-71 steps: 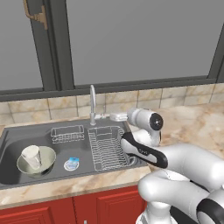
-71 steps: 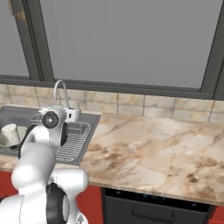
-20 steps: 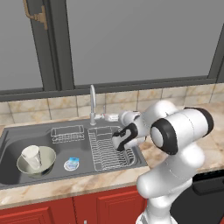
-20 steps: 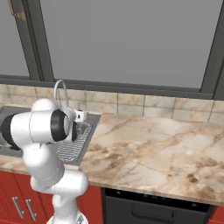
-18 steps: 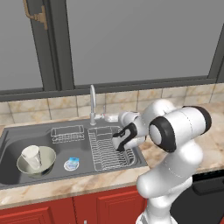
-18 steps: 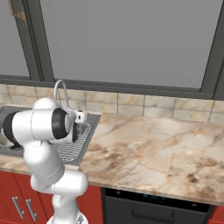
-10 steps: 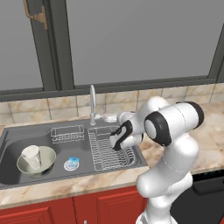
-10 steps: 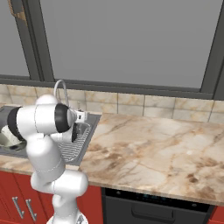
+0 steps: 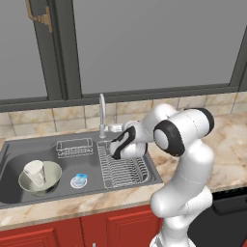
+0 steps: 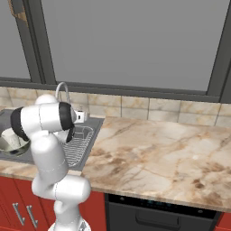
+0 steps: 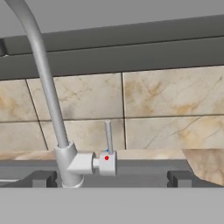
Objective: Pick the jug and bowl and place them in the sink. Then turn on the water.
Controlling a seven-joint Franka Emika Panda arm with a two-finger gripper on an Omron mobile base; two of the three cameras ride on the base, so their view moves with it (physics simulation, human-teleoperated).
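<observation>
The white jug (image 9: 34, 171) stands inside the grey-green bowl (image 9: 50, 179) in the left part of the dark sink (image 9: 14, 193). My gripper (image 9: 115, 146) hovers over the wire rack (image 9: 124, 170), just right of the chrome faucet (image 9: 102, 115) and level with its base. It is open with nothing between its fingertips (image 11: 43, 178). In the hand view the gripper (image 11: 111, 179) faces the faucet's side lever (image 11: 108, 139), which stands upright above a block with a red dot. No water comes from the spout. From the right, the bowl (image 10: 10, 143) peeks out behind my arm.
A blue-white drain disc (image 9: 79, 180) lies on the sink floor beside the bowl. A small wire rack (image 9: 74, 147) sits at the back of the basin. A tiled backsplash (image 11: 170, 105) and window frame stand behind the faucet. Marble counter (image 10: 158, 158) stretches to the right.
The hand has moved left over the wire rack, closer to the faucet's base. Its jaws stayed open. Jug and bowl have not moved.
</observation>
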